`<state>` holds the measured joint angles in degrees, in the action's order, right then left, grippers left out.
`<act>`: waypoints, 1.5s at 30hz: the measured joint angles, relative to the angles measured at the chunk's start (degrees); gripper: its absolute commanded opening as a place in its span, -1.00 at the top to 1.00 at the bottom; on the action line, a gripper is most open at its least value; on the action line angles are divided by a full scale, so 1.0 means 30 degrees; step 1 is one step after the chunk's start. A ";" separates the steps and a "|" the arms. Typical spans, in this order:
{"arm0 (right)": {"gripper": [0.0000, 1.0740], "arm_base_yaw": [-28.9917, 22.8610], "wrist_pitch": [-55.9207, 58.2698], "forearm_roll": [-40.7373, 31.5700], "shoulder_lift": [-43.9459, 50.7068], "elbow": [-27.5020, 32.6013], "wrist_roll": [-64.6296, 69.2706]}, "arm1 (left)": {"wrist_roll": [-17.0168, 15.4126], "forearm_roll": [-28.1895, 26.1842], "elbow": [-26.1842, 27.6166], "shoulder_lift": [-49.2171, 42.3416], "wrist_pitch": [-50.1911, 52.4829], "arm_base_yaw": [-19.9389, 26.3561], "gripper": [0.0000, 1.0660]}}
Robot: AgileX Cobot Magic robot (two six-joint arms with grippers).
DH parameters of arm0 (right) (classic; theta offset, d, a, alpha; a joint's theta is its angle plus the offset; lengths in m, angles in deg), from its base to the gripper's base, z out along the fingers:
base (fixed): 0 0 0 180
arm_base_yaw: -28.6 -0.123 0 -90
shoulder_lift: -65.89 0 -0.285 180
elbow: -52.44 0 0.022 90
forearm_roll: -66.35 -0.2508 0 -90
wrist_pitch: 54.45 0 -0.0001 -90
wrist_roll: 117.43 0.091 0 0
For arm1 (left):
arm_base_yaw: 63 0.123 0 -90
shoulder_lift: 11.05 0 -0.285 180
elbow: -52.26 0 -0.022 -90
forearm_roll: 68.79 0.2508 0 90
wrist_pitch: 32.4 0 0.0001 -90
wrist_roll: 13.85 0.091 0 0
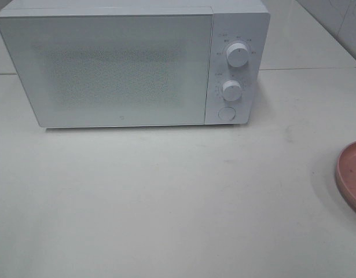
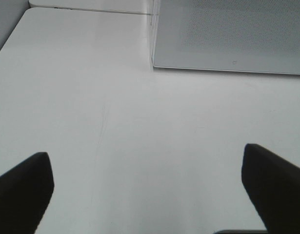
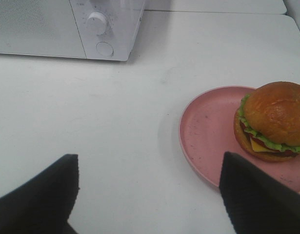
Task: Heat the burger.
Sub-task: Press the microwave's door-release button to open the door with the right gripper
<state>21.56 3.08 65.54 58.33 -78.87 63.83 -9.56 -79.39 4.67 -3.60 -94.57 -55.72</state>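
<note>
1. Your left tool (image 2: 145, 157) and right tool (image 3: 149, 160) gape wide, empty.
2. You have the burger (image 3: 274, 122) on its pink plate (image 3: 208, 127), well apart from the microwave (image 1: 134, 63), off its knob side.
3. Its door (image 1: 108, 72) is shut: you've yet to open, load, heat.

Burger (image 3: 272, 119) on plate (image 3: 208, 129); microwave (image 1: 108, 69) behind, to left.
</note>
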 measured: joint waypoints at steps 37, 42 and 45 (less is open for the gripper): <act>-0.42 0.0000 -0.3667 0.0000 -0.5309 -0.0497 0.0688 | 0.0000 0.0000 0.0000 0.0000 0.0000 0.0000 -0.92; -0.42 0.0000 -0.5386 0.0000 -0.7028 -0.0497 0.0688 | 0.0000 0.0000 0.0000 0.0000 0.0000 0.0000 -0.92; -0.42 0.0000 -0.6570 0.0000 -0.8041 -0.0497 0.0688 | 0.0000 0.0000 0.0000 0.0000 0.0000 0.0000 -0.92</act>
<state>21.56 -16.63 65.54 34.21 -80.36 65.89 -9.56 -79.39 4.67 -3.60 -94.57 -55.72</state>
